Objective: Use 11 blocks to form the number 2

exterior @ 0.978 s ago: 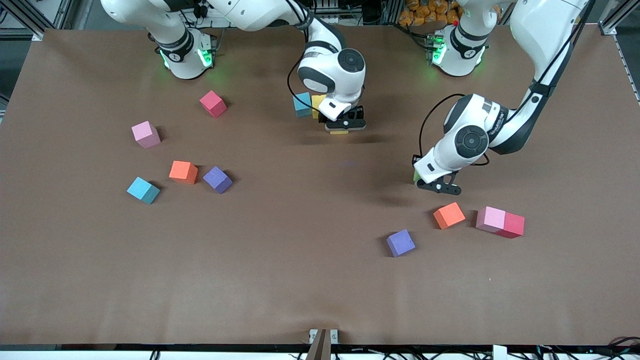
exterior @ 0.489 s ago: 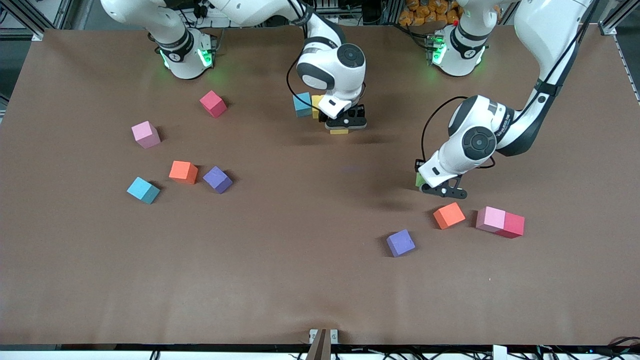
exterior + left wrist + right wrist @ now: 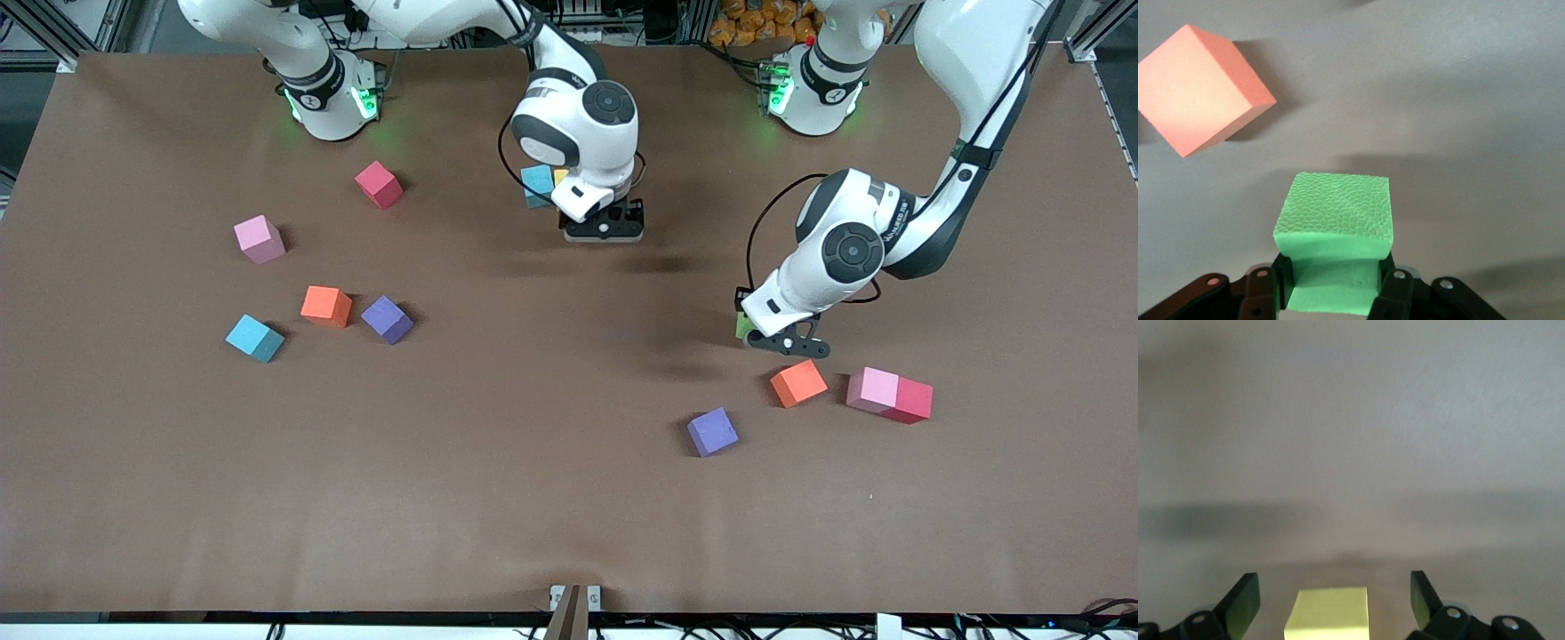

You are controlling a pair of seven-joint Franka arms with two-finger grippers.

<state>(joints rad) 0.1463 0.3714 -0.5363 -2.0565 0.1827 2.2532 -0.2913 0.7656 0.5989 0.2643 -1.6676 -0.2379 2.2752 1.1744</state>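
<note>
My left gripper (image 3: 775, 341) is shut on a green block (image 3: 744, 325), held over the table just beside an orange block (image 3: 797, 383). In the left wrist view the green block (image 3: 1335, 220) is squeezed between the fingers of the left gripper (image 3: 1335, 297), and the orange block (image 3: 1198, 90) lies ahead. My right gripper (image 3: 605, 228) hangs open above a yellow block (image 3: 1328, 613) that lies free between its fingers (image 3: 1245, 597). A cyan block (image 3: 536, 185) and a sliver of another yellow block (image 3: 561, 176) show beside the right wrist.
A pink block (image 3: 873, 388) touches a red cube (image 3: 911, 400), with a purple block (image 3: 712, 432) nearby. Toward the right arm's end lie a red cube (image 3: 379, 184) and pink (image 3: 260, 239), orange (image 3: 325, 305), purple (image 3: 387, 318) and cyan (image 3: 254, 338) blocks.
The right gripper, open throughout, has risen and now covers the yellow block in the front view. The left gripper with the green block has shifted slightly toward the orange block.
</note>
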